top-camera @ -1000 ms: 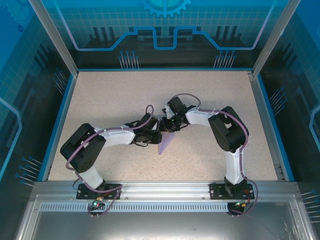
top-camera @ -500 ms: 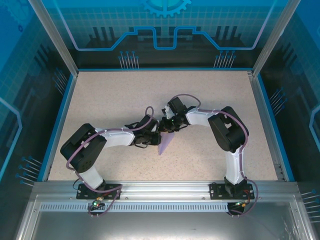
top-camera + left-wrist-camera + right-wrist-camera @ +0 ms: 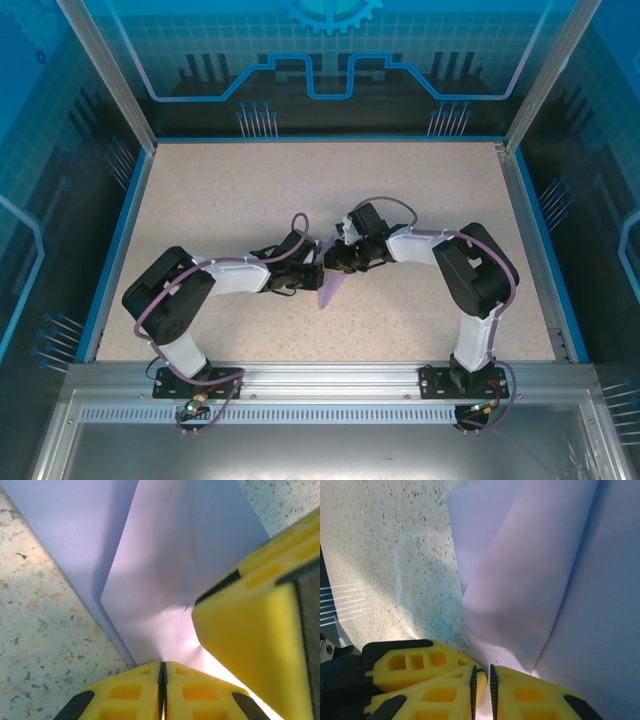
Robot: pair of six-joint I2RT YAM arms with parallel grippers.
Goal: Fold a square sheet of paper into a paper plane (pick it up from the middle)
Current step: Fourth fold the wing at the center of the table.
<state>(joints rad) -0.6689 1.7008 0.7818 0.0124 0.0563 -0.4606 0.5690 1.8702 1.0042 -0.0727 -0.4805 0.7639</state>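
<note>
The lavender square sheet of paper (image 3: 331, 288) lies mid-table, folded into a narrow pointed dart like a paper plane, its tip toward the near edge. My left gripper (image 3: 319, 275) meets it from the left and my right gripper (image 3: 338, 264) from the right, at its far end. In the left wrist view the left gripper (image 3: 162, 669) is shut with the creased paper (image 3: 165, 570) running into its tips, and a right finger (image 3: 250, 625) presses beside it. In the right wrist view the right gripper (image 3: 481, 674) is closing on a paper (image 3: 530, 580) flap.
The speckled beige table (image 3: 220, 190) is fenced by a blue rim (image 3: 115, 240) on the left, back and right. An aluminium rail (image 3: 320, 375) carrying both arm bases runs along the near edge. Bare table lies on all sides of the paper.
The right arm's elbow has swung to the right and its gripper has slid slightly nearer. The left arm and the paper have hardly moved.
</note>
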